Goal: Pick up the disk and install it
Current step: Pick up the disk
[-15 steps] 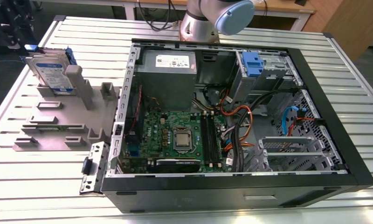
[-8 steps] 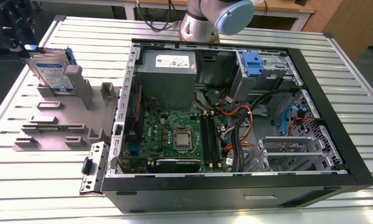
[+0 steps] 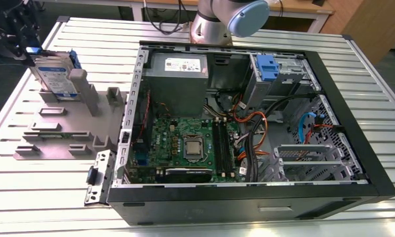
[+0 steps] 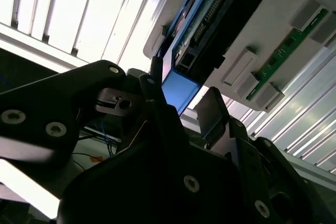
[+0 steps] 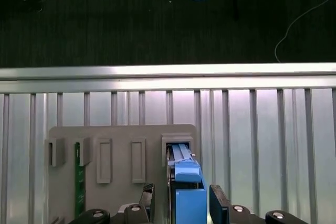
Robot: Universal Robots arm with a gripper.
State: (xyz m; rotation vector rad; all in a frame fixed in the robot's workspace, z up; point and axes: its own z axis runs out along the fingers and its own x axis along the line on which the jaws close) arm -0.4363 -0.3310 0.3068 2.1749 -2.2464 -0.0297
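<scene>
Disk (image 3: 56, 79): stands on edge in the holder (image 3: 59, 121), at a worktop (image 3: 46, 197) corner.
Gripper (image 5: 182, 195): open, right above, reaching around the disk's top.

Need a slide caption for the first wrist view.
Open gripper straddles the blue-framed disk standing on edge in the grey rack.
</scene>
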